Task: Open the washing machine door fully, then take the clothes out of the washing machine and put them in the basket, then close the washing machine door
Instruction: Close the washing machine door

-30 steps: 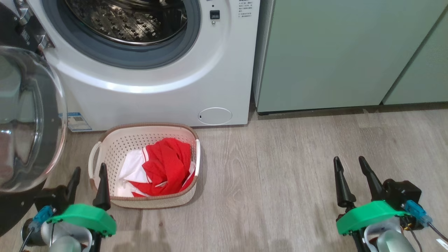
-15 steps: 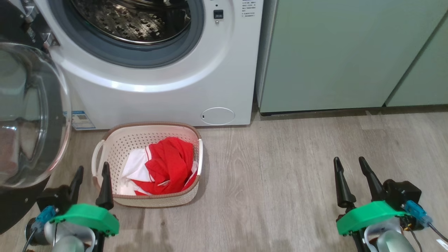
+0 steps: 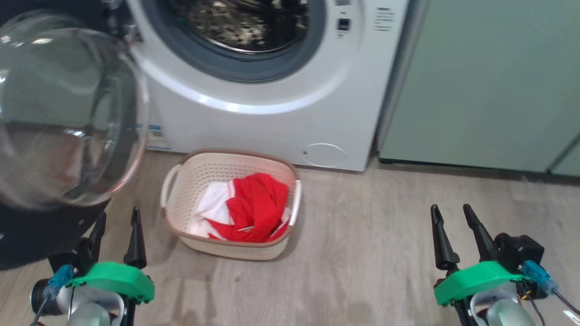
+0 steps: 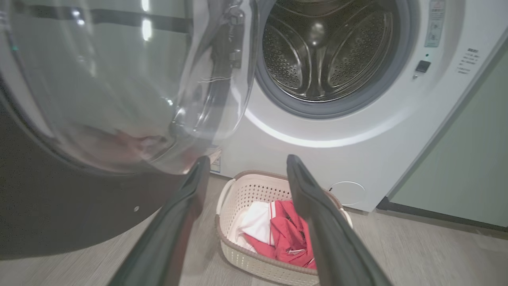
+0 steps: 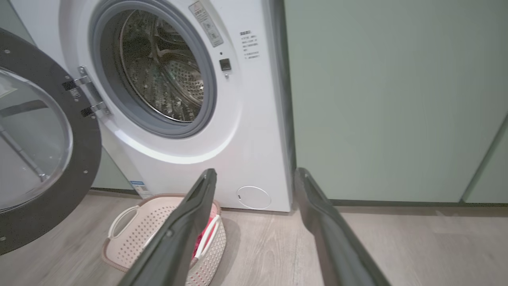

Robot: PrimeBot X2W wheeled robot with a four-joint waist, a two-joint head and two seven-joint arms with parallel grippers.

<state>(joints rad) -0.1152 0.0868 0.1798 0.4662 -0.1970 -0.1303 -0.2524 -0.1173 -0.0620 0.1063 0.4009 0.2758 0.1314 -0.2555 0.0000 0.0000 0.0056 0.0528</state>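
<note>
The white washing machine [image 3: 272, 122] stands ahead with its steel drum [image 4: 325, 51] showing no clothes. Its door [image 3: 63, 117], a clear bulging window in a black rim [image 5: 59, 198], hangs swung wide open at the left. The red and white clothes [image 3: 253, 208] lie in the cream basket [image 3: 190, 176] on the floor before the machine. My left gripper [image 3: 117, 222] is open, low at the left, just under the door and left of the basket. My right gripper [image 3: 451, 217] is open over bare floor at the right. Nothing sits between either pair of fingers.
Pale green cabinets [image 3: 489, 81] stand right of the washing machine. A small round white flap [image 3: 323, 155] sits low on the machine's front. Grey wood floor [image 3: 385, 235] stretches between the basket and my right gripper.
The whole head view has shifted, so the camera turned left: machine, basket and door now sit further right in it. Both grippers stay open in the same places.
</note>
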